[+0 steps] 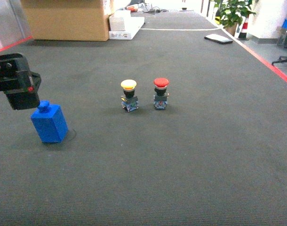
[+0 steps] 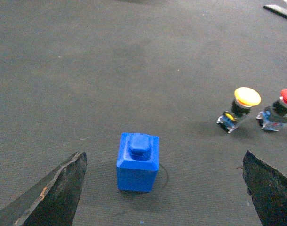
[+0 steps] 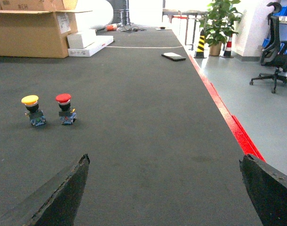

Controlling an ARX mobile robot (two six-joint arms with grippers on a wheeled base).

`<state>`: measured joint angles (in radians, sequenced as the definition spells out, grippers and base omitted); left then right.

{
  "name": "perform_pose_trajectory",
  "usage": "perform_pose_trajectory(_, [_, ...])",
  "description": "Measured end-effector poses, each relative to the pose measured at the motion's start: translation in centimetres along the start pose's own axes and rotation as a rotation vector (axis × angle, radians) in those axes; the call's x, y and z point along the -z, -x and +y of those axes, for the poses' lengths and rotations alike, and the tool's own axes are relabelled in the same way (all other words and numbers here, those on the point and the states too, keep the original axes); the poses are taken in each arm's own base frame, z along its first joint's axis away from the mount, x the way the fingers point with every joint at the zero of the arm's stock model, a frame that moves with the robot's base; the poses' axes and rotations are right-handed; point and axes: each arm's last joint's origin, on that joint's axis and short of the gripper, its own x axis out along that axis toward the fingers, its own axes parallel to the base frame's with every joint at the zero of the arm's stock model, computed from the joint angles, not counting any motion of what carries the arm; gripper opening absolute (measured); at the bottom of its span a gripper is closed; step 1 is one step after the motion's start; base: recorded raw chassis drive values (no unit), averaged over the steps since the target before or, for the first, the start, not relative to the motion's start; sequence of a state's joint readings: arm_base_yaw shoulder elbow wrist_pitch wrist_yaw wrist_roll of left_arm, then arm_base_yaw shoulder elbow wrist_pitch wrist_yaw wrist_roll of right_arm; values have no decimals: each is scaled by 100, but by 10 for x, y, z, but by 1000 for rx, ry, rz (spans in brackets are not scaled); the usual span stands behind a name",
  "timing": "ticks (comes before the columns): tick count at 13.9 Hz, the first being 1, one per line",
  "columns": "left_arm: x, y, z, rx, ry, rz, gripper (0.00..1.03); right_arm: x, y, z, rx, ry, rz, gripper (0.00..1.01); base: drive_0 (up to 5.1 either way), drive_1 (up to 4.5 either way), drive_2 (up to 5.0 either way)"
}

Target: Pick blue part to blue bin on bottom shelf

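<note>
Left gripper (image 2: 164, 188) agape, blue part (image 2: 138, 161) unobscured

You will find nothing here that can be read. The cardboard box (image 3: 33, 28) carries a white label (image 3: 64, 22) with dark print, and there is more print along its top edge, but in the right wrist view all of it is too small and blurred to make out. The head view shows the same box (image 1: 68, 20) with no legible marks. The two push buttons (image 1: 129, 95) (image 1: 161, 93) bear no visible lettering.
</note>
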<state>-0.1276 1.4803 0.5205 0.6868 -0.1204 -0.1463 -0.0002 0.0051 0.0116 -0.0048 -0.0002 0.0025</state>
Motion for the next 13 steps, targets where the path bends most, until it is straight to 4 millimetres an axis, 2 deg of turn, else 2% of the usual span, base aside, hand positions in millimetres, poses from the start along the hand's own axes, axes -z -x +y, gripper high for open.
perform_pose_trajectory(1, [7, -19, 1, -1, 0, 31, 98, 0, 0, 0, 0, 0, 0, 98, 0, 0, 0])
perform_pose_trajectory(3, [24, -44, 1, 3, -7, 93, 98, 0, 0, 0, 0, 0, 0, 98, 0, 0, 0])
perform_pose_trajectory(5, [32, -68, 1, 5, -12, 122, 98, 0, 0, 0, 0, 0, 0, 98, 0, 0, 0])
perform_pose_trajectory(9, [54, -122, 18, -41, -7, 183, 98, 0, 0, 0, 0, 0, 0, 98, 0, 0, 0])
perform_pose_trajectory(12, [66, -147, 18, -27, -13, 212, 98, 0, 0, 0, 0, 0, 0, 98, 0, 0, 0])
perform_pose_trajectory(13, [64, -151, 12, -6, -26, 187, 94, 0, 0, 0, 0, 0, 0, 98, 0, 0, 0])
